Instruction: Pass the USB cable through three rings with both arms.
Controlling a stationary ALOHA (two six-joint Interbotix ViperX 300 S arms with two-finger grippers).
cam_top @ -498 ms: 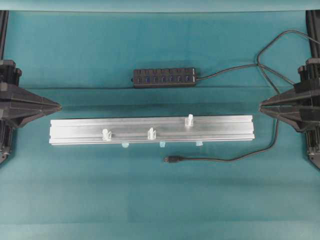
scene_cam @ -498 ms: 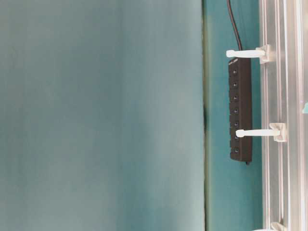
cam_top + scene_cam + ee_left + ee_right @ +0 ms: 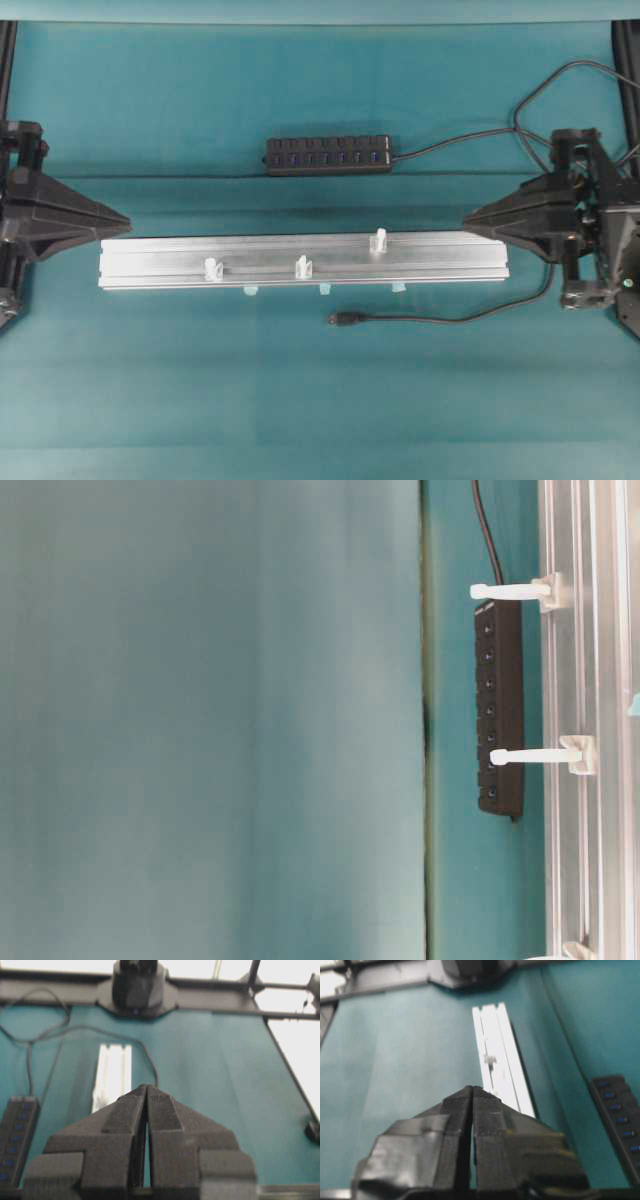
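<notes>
A black USB hub (image 3: 329, 155) (blue ports in a row) lies at twelve o'clock on the teal worktop (image 3: 180, 390). A long aluminium rail (image 3: 440, 255) lies across the centre, with pale blue tape tabs (image 3: 325, 290) along its six-o'clock edge.

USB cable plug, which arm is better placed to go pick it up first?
Probably the right. The USB cable plug lies in front of the rail, right of centre, nearer the shut right gripper than the shut left gripper.
</notes>
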